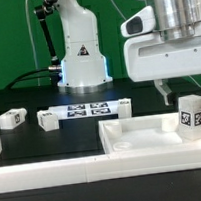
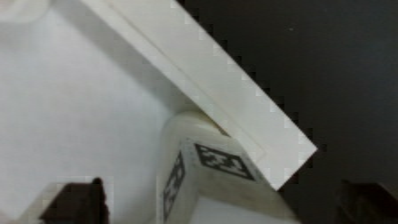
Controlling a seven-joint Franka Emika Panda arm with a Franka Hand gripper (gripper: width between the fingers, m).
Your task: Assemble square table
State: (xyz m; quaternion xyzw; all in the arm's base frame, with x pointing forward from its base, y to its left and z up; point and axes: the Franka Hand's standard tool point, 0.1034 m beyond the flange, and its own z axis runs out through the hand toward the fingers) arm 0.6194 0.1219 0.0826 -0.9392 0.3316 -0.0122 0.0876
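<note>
The white square tabletop (image 1: 143, 136) lies at the front of the exterior view's right, rim up. One tagged white leg (image 1: 194, 116) stands upright on it near its far right rim. My gripper (image 1: 188, 87) hangs just above this leg, open and holding nothing. In the wrist view the leg (image 2: 214, 172) stands beside the tabletop's rim (image 2: 231, 85), between my two dark fingertips (image 2: 75, 202), which are apart from it. Three more legs lie on the black table: two at the left (image 1: 12, 119) (image 1: 47, 119) and one by the middle (image 1: 122, 107).
The marker board (image 1: 88, 111) lies flat in front of the robot's base (image 1: 82, 65). Long white rails (image 1: 46, 177) edge the black surface at the front and left.
</note>
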